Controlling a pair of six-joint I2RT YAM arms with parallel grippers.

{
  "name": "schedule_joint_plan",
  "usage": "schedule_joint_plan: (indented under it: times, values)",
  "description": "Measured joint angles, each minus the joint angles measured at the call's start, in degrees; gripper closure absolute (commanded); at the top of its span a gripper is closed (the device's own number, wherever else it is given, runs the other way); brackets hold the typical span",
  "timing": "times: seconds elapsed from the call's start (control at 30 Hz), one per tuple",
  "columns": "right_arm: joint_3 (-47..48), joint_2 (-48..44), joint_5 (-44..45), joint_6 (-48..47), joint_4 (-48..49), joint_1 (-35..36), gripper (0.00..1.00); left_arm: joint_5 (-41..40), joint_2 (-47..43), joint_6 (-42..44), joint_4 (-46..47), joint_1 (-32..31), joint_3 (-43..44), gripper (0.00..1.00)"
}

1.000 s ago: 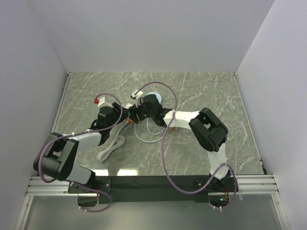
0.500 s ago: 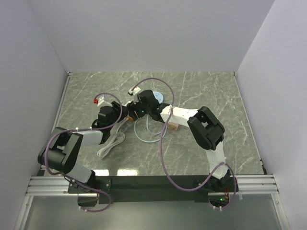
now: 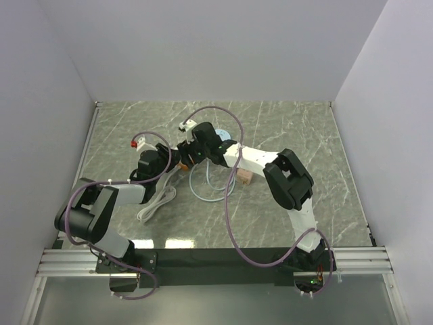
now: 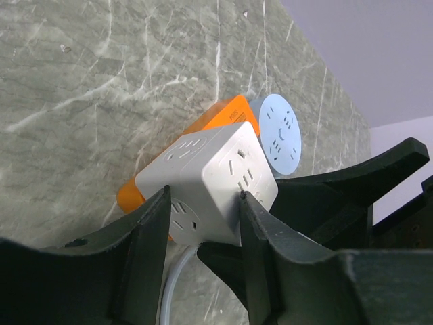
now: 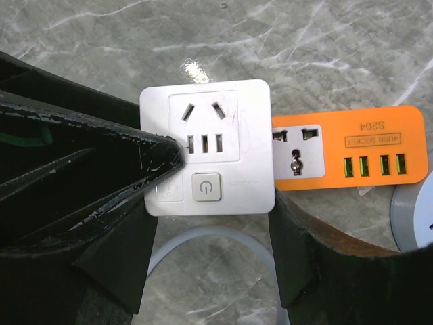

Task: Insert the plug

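Both arms crowd the cube socket [image 4: 215, 179]

My left fingers [image 4: 152, 233] have narrowed onto the cube; my right fingers [image 5: 159, 162], moved up-frame, straddle it too. No plug visible yet.

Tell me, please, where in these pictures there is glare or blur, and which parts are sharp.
Top external: a bright glare patch on the marble table near the arm bases, otherwise even light. Left wrist: the white cube socket is sharp, the dark fingers up close are soft. Right wrist: a small glint above the cube, and the orange power strip has readable print.
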Motion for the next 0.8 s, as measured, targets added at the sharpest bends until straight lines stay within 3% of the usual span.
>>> schedule_joint_plan:
  times: [0.8]
  values:
    - [11.0, 4.4, 3.7, 0.0, -12.8, 1.2, 1.00, -0.3, 1.9, -3.1, 8.5, 0.5, -3.5, 0.71]
